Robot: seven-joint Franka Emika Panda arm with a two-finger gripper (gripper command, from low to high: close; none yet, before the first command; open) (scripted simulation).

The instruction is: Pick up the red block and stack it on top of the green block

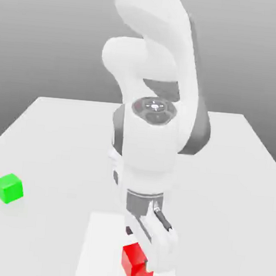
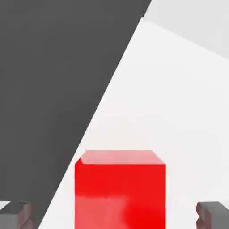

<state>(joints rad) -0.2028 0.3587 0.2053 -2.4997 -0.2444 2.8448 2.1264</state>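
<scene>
The red block (image 1: 134, 262) lies on the white table near the front edge, in the middle of the exterior view. My gripper (image 1: 144, 250) has come down over it and stands open, one finger on each side of the cube. In the hand view the red block (image 2: 120, 190) sits between the two dark fingertips (image 2: 16, 214), with a gap on both sides, so nothing is gripped. The green block (image 1: 9, 188) rests on the table far off toward the exterior view's left, apart from the arm.
The white table (image 1: 58, 133) stretches back behind the arm. A brighter rectangular patch (image 1: 103, 243) lies under the red block. In the hand view a dark area (image 2: 49, 89) runs past the table's edge close to the cube.
</scene>
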